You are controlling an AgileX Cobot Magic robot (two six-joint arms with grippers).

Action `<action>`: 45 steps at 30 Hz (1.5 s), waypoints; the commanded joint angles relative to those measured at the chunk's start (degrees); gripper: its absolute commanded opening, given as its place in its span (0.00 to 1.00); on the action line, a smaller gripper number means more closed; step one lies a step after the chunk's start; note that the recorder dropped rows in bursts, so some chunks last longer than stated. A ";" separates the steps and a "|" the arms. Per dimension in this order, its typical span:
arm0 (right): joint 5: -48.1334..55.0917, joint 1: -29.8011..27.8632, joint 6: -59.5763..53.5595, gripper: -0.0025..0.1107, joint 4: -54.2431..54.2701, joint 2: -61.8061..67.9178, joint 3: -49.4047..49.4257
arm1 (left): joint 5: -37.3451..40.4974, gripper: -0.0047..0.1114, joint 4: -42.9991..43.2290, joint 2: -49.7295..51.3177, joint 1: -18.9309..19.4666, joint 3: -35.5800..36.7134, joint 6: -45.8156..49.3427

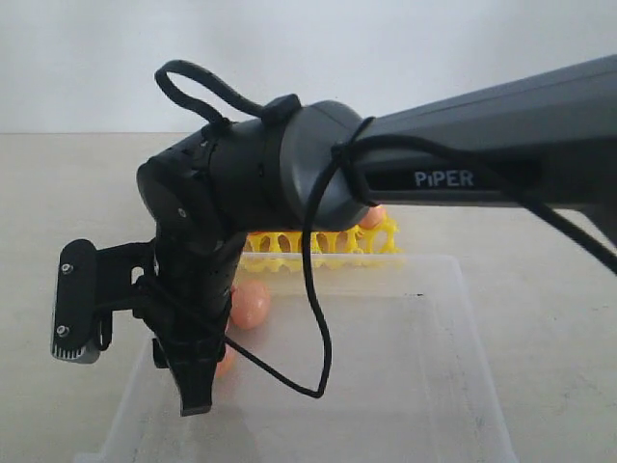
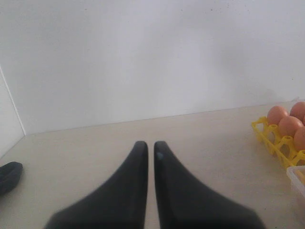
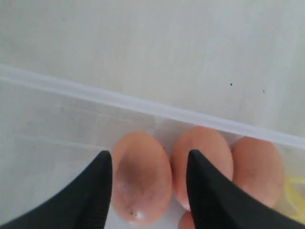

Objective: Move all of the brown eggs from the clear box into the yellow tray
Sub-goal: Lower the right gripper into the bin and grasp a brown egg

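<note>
My right gripper (image 3: 148, 160) is open and points down into the clear box (image 3: 143, 106), one finger on each side of a brown egg (image 3: 141, 176) that lies on the box floor. A second egg (image 3: 205, 152) touches that one, a third (image 3: 257, 171) lies beyond it, and all sit against the box wall. In the exterior view the right gripper (image 1: 198, 386) hangs over the left part of the clear box (image 1: 453, 262), with two eggs (image 1: 249, 304) beside it. The yellow tray (image 1: 318, 241) stands behind the box and holds eggs (image 2: 276, 114). My left gripper (image 2: 150, 145) is shut and empty over bare table.
The right arm (image 1: 463, 145) crosses the exterior view and hides much of the tray. A wrist camera bracket (image 1: 75, 304) sticks out to the left of the box. A dark object (image 2: 9, 176) lies at the edge of the left wrist view. A white wall stands behind the table.
</note>
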 commanded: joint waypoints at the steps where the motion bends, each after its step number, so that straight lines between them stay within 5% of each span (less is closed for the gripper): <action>1: 1.74 0.04 -0.82 0.39 0.07 1.76 -0.18 | -0.15 0.08 -0.16 -0.17 -0.37 0.21 0.16; 25: 3.63 0.04 0.26 0.39 -1.10 6.03 -0.06 | -0.15 0.08 -0.16 -0.17 -0.37 0.21 0.16; 32: 6.37 0.04 1.51 0.04 -1.21 6.03 -0.06 | -0.15 0.08 -0.16 -0.17 -0.37 0.21 0.16; 45: 8.44 0.04 9.17 0.02 4.67 0.52 -0.06 | -0.15 0.08 -0.16 -0.17 -0.37 0.21 0.16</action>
